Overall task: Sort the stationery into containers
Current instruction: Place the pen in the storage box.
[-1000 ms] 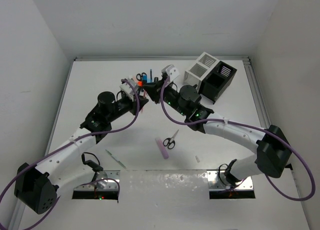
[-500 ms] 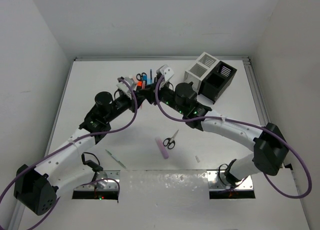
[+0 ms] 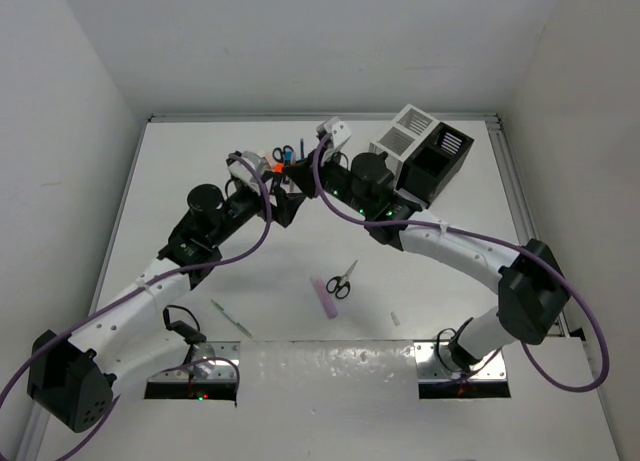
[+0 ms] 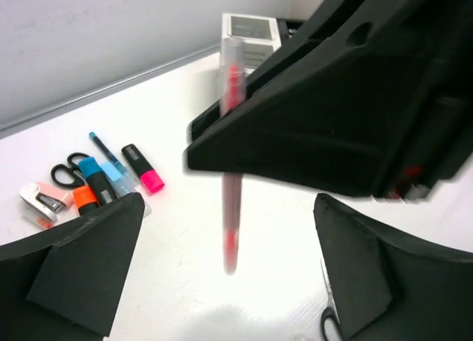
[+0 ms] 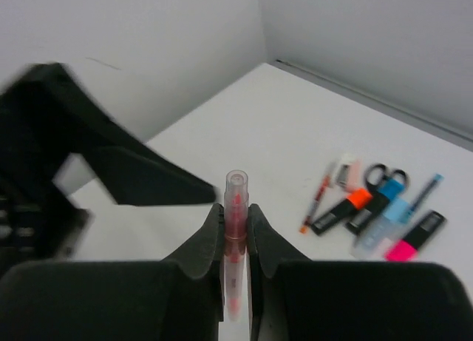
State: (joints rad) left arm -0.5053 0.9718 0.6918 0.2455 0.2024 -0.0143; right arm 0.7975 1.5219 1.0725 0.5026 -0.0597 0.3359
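Above the far middle of the table point(image 3: 200, 161), the top view has the left gripper point(image 3: 283, 203) and the right gripper point(image 3: 303, 178) meeting nose to nose, just on the near side of a loose cluster of markers point(image 3: 283, 157). The white box point(image 3: 398, 141) and black box point(image 3: 440, 163) stand to the right, close beside the right arm, which is probably why that arm does the carrying. Nearer the arm bases, a pair of scissors point(image 3: 342, 279), the lilac bar point(image 3: 323, 297) and a green pen point(image 3: 231, 318) lie unsorted.

From the left wrist, the red pen point(image 4: 231, 171) hangs in the air between this claw's fingers point(image 4: 89, 260), which stand wide and touch nothing. The pen's middle passes behind the right gripper's black bulk.

From the right wrist, the fingers point(image 5: 209, 241) are pinched narrow on the pen's barrel, with its clear end poking out past the fingertips. The pen is well above the table. Held clear like this, it looks ready to be swung right toward a compartment.
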